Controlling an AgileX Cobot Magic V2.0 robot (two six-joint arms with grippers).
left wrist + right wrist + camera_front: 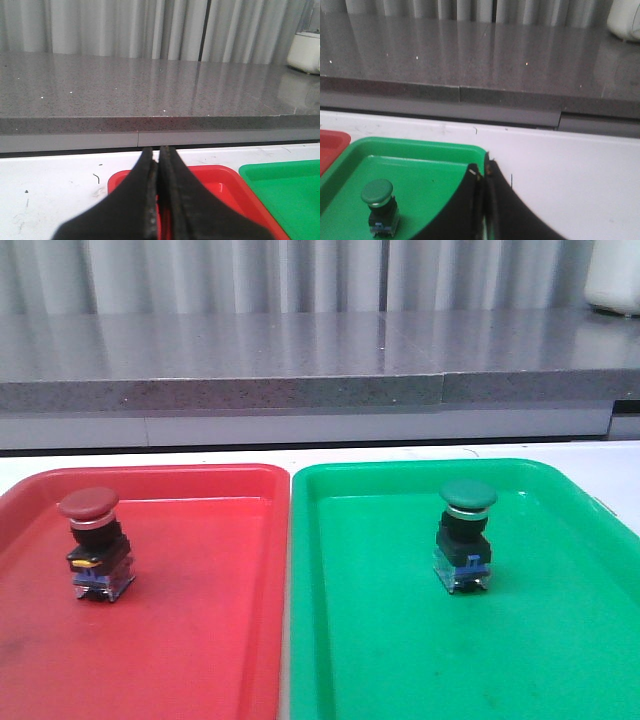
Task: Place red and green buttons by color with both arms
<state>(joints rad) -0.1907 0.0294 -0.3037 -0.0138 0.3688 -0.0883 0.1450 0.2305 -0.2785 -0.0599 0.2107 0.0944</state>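
The red button [94, 543] stands upright in the red tray [200, 640], toward its left side. The green button [465, 533] stands upright in the green tray [400, 660]; it also shows in the right wrist view [379, 207]. Neither arm shows in the front view. My left gripper [158, 152] is shut and empty, held level and raised, short of the red tray's far edge. My right gripper [484, 170] is shut and empty, held level and raised, short of the green tray's far right corner [445, 152], well apart from the green button.
The trays sit side by side on a white table [140, 462]. A grey stone counter [300, 360] runs behind it, with a white appliance [612, 275] at its far right. Grey curtains hang behind.
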